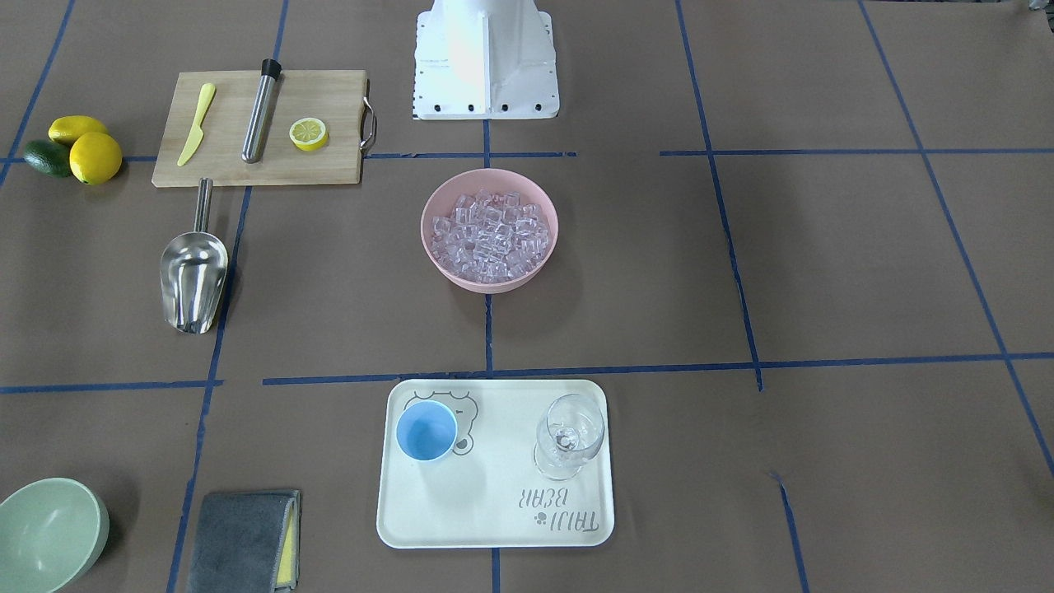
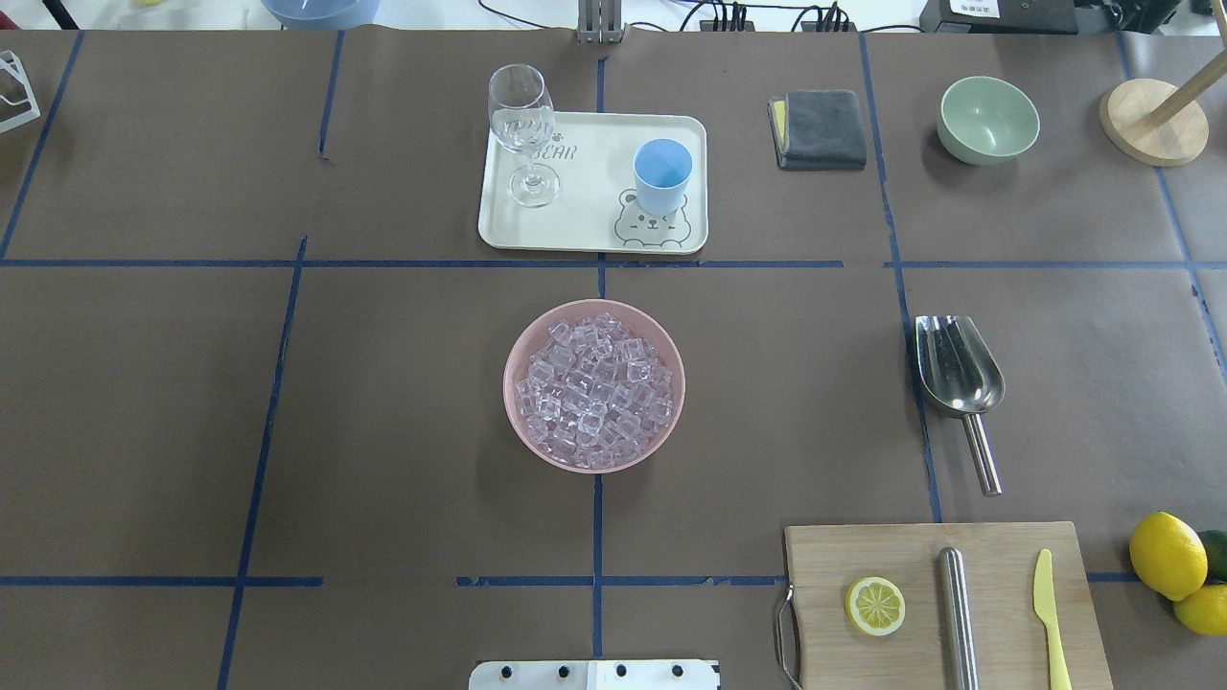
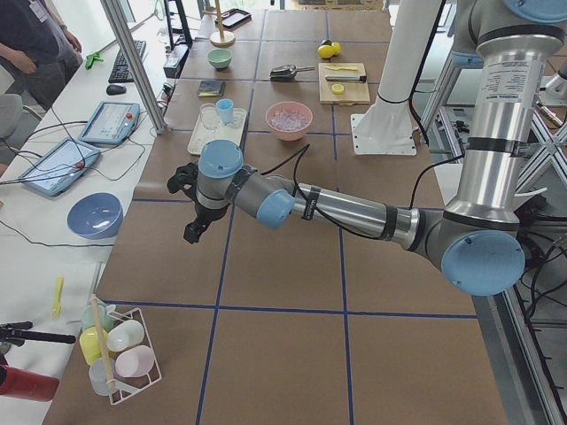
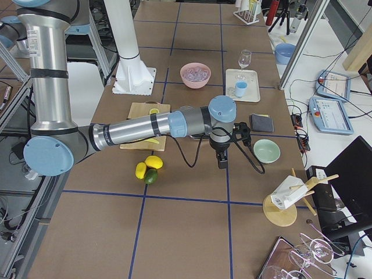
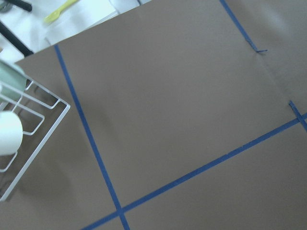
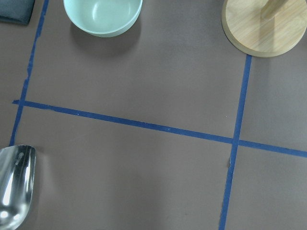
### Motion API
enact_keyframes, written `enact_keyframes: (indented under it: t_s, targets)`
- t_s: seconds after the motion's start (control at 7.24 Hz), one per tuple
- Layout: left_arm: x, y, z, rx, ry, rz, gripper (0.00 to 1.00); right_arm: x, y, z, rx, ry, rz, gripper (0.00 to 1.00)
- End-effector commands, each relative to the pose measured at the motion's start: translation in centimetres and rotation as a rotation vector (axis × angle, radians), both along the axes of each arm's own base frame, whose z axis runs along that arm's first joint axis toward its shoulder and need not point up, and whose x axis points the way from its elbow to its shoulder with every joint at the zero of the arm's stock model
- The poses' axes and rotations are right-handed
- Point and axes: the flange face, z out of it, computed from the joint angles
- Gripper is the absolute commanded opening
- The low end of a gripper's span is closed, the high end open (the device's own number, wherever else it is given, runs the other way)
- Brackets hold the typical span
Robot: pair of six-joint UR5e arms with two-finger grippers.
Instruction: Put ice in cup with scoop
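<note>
The brown table (image 2: 383,431) gridded with blue tape carries a round pink bowl (image 2: 509,388), a cream rectangular tray (image 2: 585,192), a shiny steel scoop (image 2: 959,369), a wooden cutting board (image 2: 834,556), two yellow lemons (image 2: 1167,554), a folded grey cloth (image 2: 824,129) and a pale green bowl (image 2: 988,120)

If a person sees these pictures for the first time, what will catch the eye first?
The pink bowl, heaped with clear ice, sits in the middle of the table. The shiny scoop lies on the table at the robot's right. Farther out, the light-blue cup stands on a white tray beside a wine glass.
</note>
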Motion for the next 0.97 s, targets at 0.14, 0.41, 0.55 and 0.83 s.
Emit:
enact_keyframes:
  t_s: [0.14, 0.41, 0.55, 0.83]
  targets:
    - [8.9, 0.6, -1.9, 0.16, 0.048, 0.133, 1.0, -1.5, -0.4, -0.9, 0.009, -0.003, -0.021, 1.0]
    - [17.7, 2.0, -3.8, 0.242, 0.085, 0.29, 1.0, -2.1, -0.6, -1.0, -0.005, -0.004, -0.018, 1.0]
    - [19.5, 2.2, -4.8, 0.269, 0.099, 0.321, 1.0, -2.1, -0.7, -1.1, -0.003, -0.004, -0.016, 1.0]
    - [25.4, 2.8, -8.5, 0.329, 0.132, 0.412, 1.0, -2.1, -0.6, -1.2, -0.002, -0.004, -0.016, 1.0]
